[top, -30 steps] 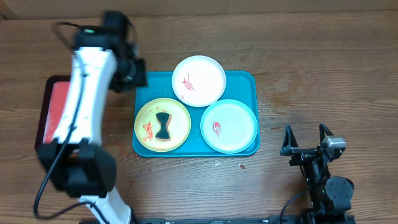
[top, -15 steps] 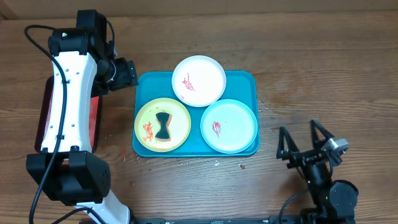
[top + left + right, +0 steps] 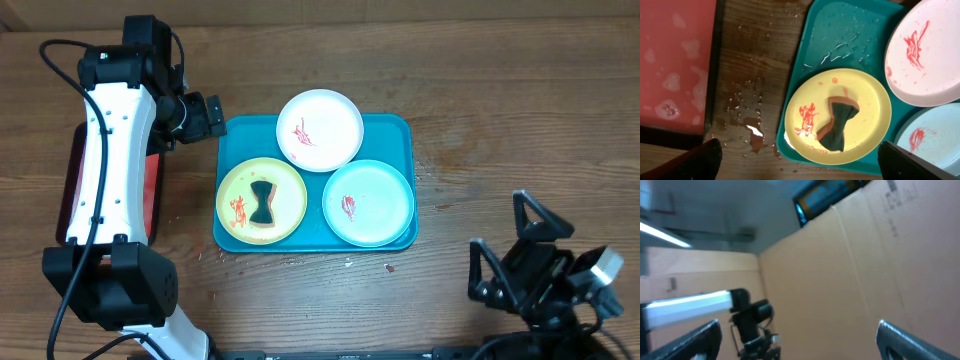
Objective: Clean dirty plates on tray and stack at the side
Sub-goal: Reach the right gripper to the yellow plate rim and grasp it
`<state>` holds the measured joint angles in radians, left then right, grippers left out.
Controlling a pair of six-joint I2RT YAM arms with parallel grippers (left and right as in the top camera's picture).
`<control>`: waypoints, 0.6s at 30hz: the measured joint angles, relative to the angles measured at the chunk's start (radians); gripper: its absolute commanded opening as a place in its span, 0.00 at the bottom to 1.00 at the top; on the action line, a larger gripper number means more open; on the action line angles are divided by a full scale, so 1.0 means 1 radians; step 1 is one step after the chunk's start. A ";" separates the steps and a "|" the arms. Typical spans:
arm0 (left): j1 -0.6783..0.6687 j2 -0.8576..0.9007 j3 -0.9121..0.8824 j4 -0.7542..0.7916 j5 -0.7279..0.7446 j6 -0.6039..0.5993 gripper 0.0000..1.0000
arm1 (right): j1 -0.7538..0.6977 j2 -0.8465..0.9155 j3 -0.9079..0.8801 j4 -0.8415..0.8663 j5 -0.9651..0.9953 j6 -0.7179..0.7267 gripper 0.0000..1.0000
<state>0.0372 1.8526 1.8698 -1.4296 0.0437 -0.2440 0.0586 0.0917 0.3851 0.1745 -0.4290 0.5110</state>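
Observation:
The teal-blue tray [image 3: 400,130] lies mid-table and carries three plates. All three, the white one [image 3: 320,130], the yellow-green one [image 3: 240,190] and the light teal one [image 3: 368,202], show red-orange sauce smears. A dark sponge [image 3: 837,125] with an orange edge lies crumpled on the yellow-green plate [image 3: 860,90]. My left gripper [image 3: 208,118] hovers off the tray's far left corner, open and empty. In the left wrist view, the left gripper [image 3: 800,162] looks down on the yellow-green plate. My right gripper [image 3: 500,228] stands open and empty near the table's front right, tilted upward.
A smaller red tray [image 3: 85,170] with a dark rim lies left of the teal tray, partly under my left arm. Water drops wet the wood [image 3: 747,125] between the trays and the teal tray's corner [image 3: 840,35]. The right wrist view shows a cardboard wall [image 3: 865,280], the ceiling and part of a robot arm.
My left gripper has opened wide and the left arm has swung left, off the tray. The sponge stays on the yellow-green plate. The right arm has shifted toward the front right and tilted up.

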 measured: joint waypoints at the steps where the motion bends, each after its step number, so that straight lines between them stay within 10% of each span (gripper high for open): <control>1: 0.000 0.000 0.000 0.000 0.000 0.000 1.00 | 0.000 0.031 0.069 -0.099 0.002 -0.033 1.00; 7: 0.000 0.000 0.000 0.002 0.002 0.000 1.00 | 0.000 0.425 0.612 -0.747 0.000 -0.203 1.00; 18: 0.000 0.001 0.000 -0.003 0.004 0.000 1.00 | 0.060 0.958 0.896 -0.681 -0.367 -0.069 1.00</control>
<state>0.0372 1.8534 1.8694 -1.4330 0.0475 -0.2440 0.1188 1.0500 1.2812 -0.5064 -0.7956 0.4416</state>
